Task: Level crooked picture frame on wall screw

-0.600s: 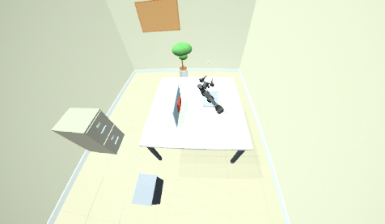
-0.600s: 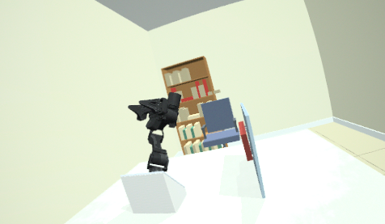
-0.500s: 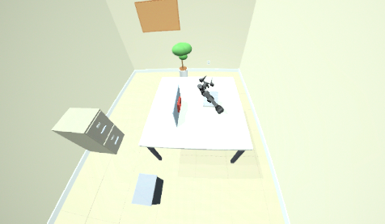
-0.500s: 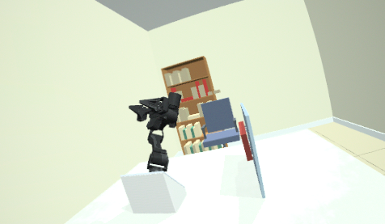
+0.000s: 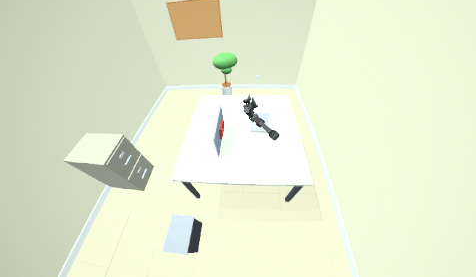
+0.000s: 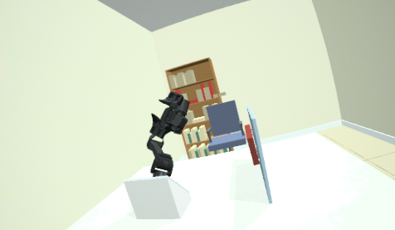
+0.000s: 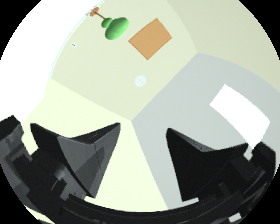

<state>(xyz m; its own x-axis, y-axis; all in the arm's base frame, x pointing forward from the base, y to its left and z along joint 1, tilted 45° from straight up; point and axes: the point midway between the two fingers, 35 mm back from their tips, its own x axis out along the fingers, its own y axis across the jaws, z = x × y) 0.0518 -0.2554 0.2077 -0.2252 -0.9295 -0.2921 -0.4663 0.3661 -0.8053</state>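
The red picture frame point(image 5: 221, 129) point(image 6: 251, 145) hangs on the near face of an upright blue-grey panel point(image 5: 217, 141) point(image 6: 263, 169). The top and exterior views show it almost edge-on, so its tilt cannot be read clearly. The screw and the back of the frame are hidden. My gripper point(image 5: 251, 99) point(image 6: 157, 108) point(image 7: 144, 129) is open, with nothing between its fingers. It is raised above the table, well away from the frame, and points away from the panel. The wrist view shows walls and ceiling beyond the fingers, and no picture frame.
The panel stands on the white table point(image 5: 250, 166) point(image 6: 212, 198). A pale sloped block point(image 6: 153, 198) point(image 5: 259, 124) is under my arm's base. A blue chair point(image 6: 224, 119) and a bookcase point(image 6: 191, 71) stand beyond the table. A plant point(image 5: 225, 60) point(image 7: 116, 28) is behind its far end.
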